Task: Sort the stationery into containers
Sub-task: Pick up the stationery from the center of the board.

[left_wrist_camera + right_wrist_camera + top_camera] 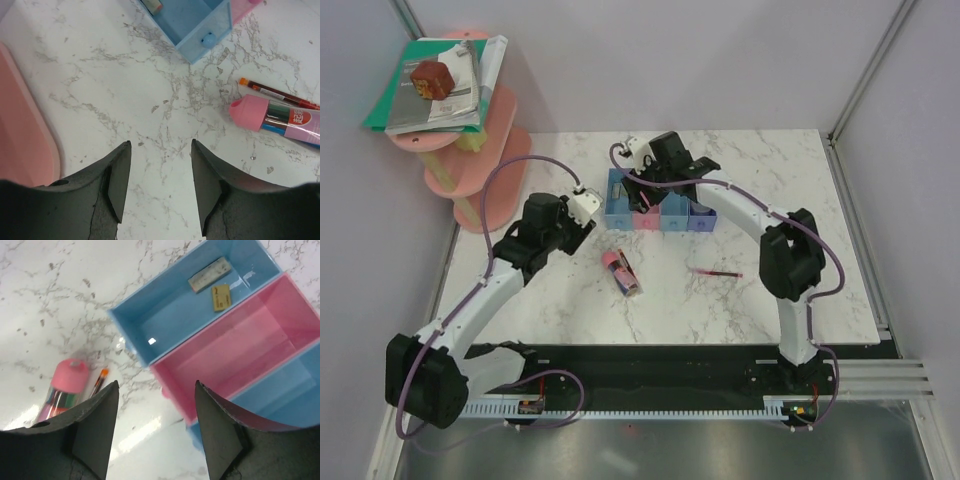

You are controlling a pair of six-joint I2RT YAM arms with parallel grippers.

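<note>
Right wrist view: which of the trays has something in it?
The light blue tray at the upper left, beside the pink tray: two small blocks lie in it. The pink one shows nothing inside.

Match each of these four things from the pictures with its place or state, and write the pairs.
Column A
1. tan block
2. pink-capped tube
3. brown block
4. right gripper

Column B
a. on top of the stack of books
b. open, over the trays
c. inside a light blue tray
d. lying on the marble table

Pairs: 1-c, 2-d, 3-a, 4-b
</note>
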